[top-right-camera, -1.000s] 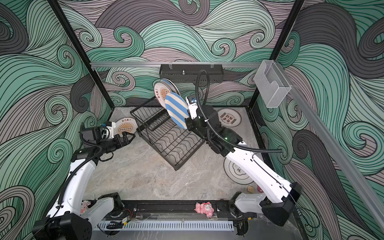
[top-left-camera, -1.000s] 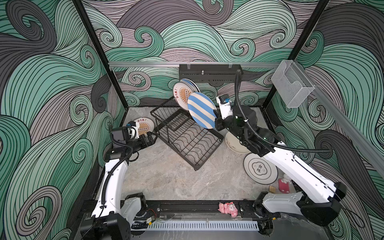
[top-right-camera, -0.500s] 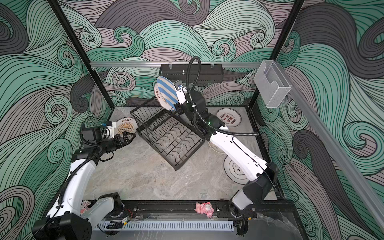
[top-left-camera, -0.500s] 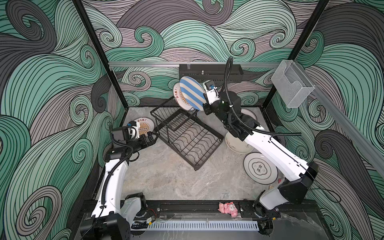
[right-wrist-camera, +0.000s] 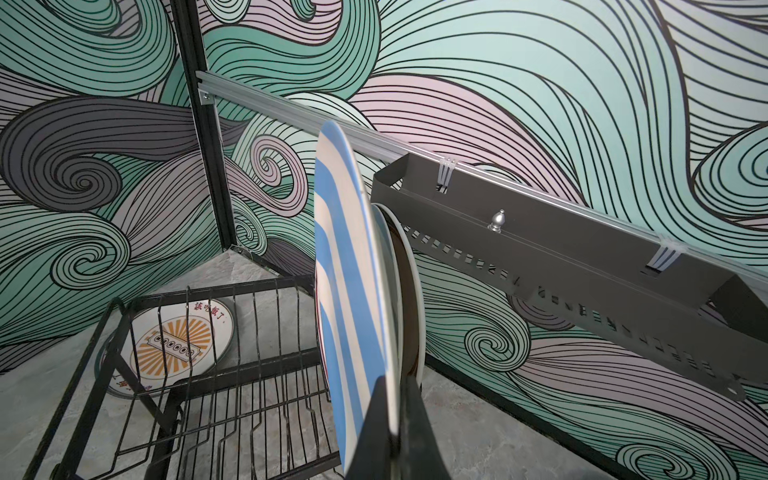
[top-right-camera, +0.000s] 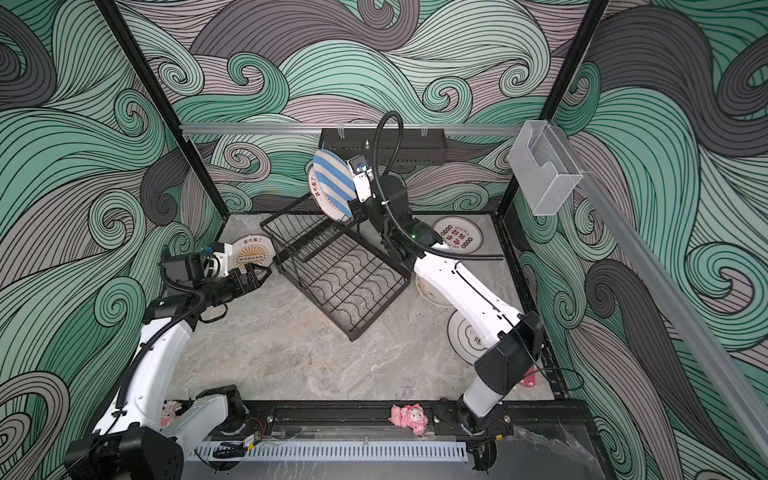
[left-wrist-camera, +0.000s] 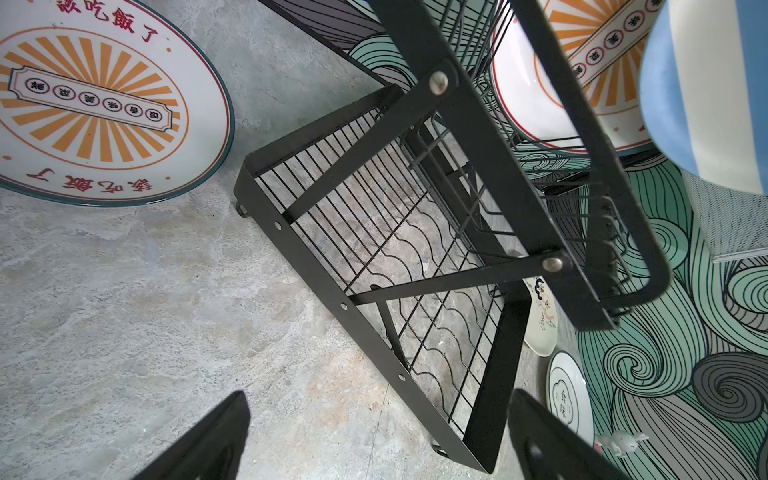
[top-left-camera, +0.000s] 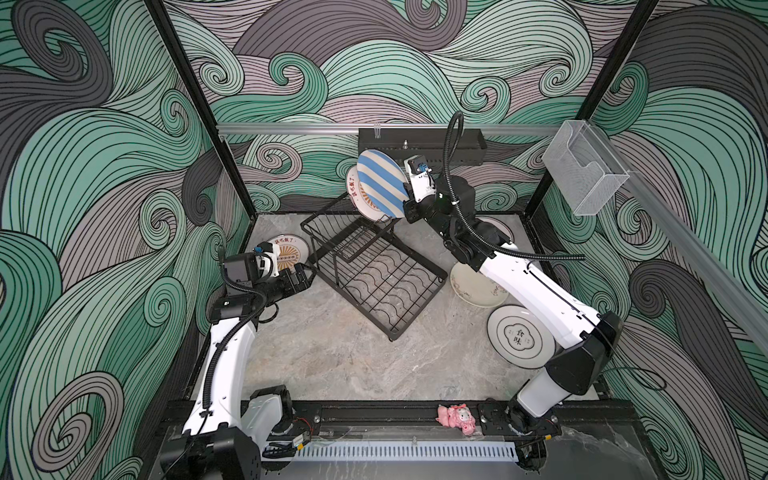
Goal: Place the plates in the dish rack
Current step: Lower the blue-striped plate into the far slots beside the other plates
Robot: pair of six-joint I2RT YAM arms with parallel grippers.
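Left gripper: low over the table, just beside the rack's left corner; jaws apart, nothing between them.
Sunburst plate on table: flat, face up, near the back-left corner, close to the left gripper's fingertips; contact cannot be told.
Dish rack: black wire, set at an angle mid-table; the wavy-grid base is bare, and the raised basket is at the far end.
Sunburst plate in basket: upright on edge at the back of the raised basket, mostly hidden by the striped plate.
Striped plate: blue and cream, held on edge over the basket's far end, just in front of the racked sunburst plate. Whether its lower edge sits in a slot cannot be told.
Right gripper: reaches across from the right — jaws clamped on the striped plate's rim.
Doodle plate: cream, flat on the table, just beside the rack's right corner, partly under the right arm.
Red-lettered plate: flat, back right.
Flower-outline plate: flat, front right, partly under the arm.
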